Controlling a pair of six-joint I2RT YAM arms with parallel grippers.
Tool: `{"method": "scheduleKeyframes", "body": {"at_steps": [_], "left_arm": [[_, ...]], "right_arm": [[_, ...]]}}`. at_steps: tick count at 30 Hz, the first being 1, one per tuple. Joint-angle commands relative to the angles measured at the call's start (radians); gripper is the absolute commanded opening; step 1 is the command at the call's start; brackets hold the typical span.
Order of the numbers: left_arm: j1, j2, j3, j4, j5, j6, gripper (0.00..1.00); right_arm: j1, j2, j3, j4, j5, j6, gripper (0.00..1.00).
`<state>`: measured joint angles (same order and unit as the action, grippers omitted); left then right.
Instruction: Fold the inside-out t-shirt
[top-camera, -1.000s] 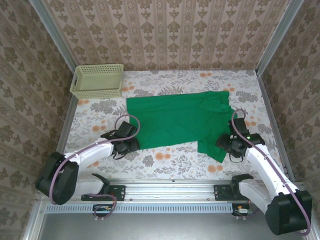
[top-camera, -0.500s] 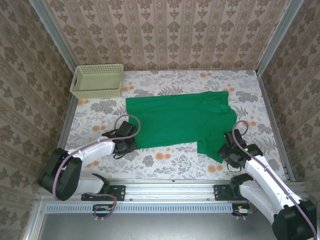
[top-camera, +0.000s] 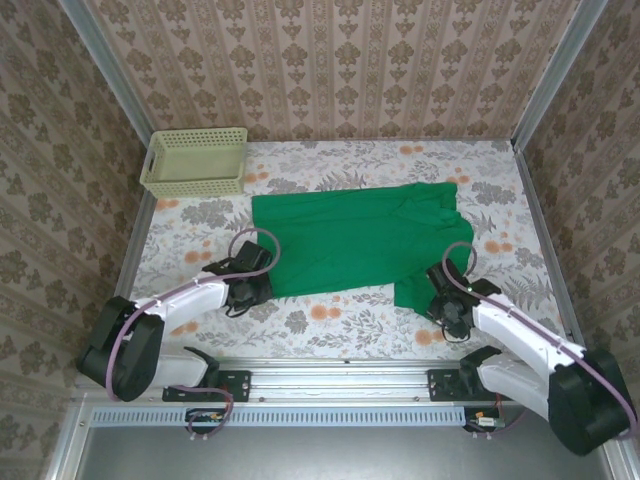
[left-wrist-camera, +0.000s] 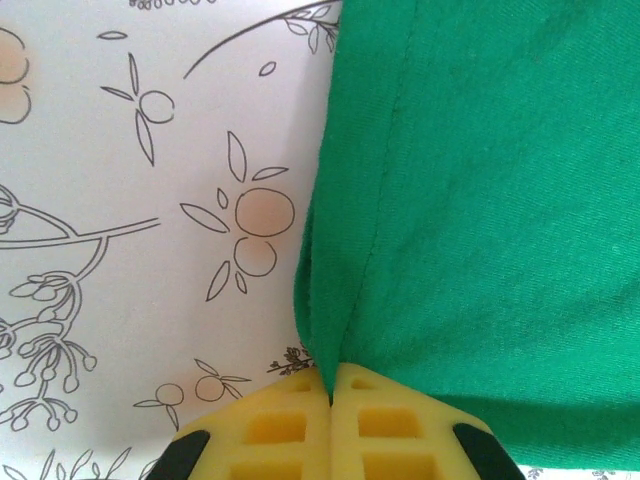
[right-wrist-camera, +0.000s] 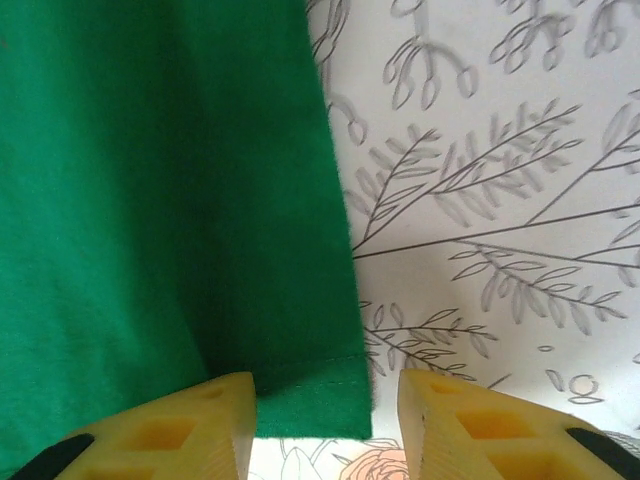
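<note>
Shirt: green t-shirt (top-camera: 350, 240) lay spread flat across mid worktop (top-camera: 340, 322), long side running L–R, reaching nearer the right edge. Cloth was rumpled at its far-right end.
Basket: basket (top-camera: 195, 160) sat at far-left corner, well apart from shirt, not involved.
L pincer: left pincer (left-wrist-camera: 331, 385) was clamped tight on shirt's near-left corner. A thin ridge of cloth rose into the join betw. the pads, stitched seam just beside it.
R pincer: right pincer (right-wrist-camera: 325, 400) stood part-way apart, nothing gripped. Shirt's near-right corner w/ its hem lay betw. the jaws, up against the left one, a bare strip of worktop by the other.
Step (est.): both near corners being taken for a fold toward the far edge; R side not yet secured.
Risk 1: L bite looked shallow, right at the edge, so it could prob. slip out once cloth weight pulled on a lift.
Risk 2: R corner sat off-centre in the gap, so jaws could shut on one layer only, or nip just the hem & lose it.
Risk 3: if only one side held, shirt would drag askew & fold would come out crooked.
Risk 4: rumpled far-right end could get trapped under the fold, giving a lumpy result.
</note>
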<state>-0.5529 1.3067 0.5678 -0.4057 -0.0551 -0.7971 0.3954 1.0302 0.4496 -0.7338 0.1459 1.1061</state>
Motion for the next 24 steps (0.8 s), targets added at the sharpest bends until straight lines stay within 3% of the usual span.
{"method": "scheduleKeyframes", "body": {"at_steps": [1,9,14,19,24], "left_arm": [[0.024,-0.002,-0.02,0.075,0.031,0.027,0.0],[0.081,-0.039,-0.045,0.071,0.054,0.055,0.0],[0.091,-0.064,-0.055,0.065,0.056,0.057,0.0],[0.085,-0.084,-0.043,0.034,0.04,0.069,0.0],[0.056,-0.134,-0.037,-0.026,0.033,0.039,0.0]], "right_arm": [[0.036,0.023,0.012,0.048,0.006,0.047,0.41],[0.081,0.136,0.068,0.066,0.028,0.012,0.31],[0.083,0.153,0.08,0.068,0.03,0.0,0.1],[0.078,0.055,0.124,-0.081,0.14,-0.01,0.01],[0.038,-0.086,0.241,-0.291,0.244,-0.046,0.0]]}}
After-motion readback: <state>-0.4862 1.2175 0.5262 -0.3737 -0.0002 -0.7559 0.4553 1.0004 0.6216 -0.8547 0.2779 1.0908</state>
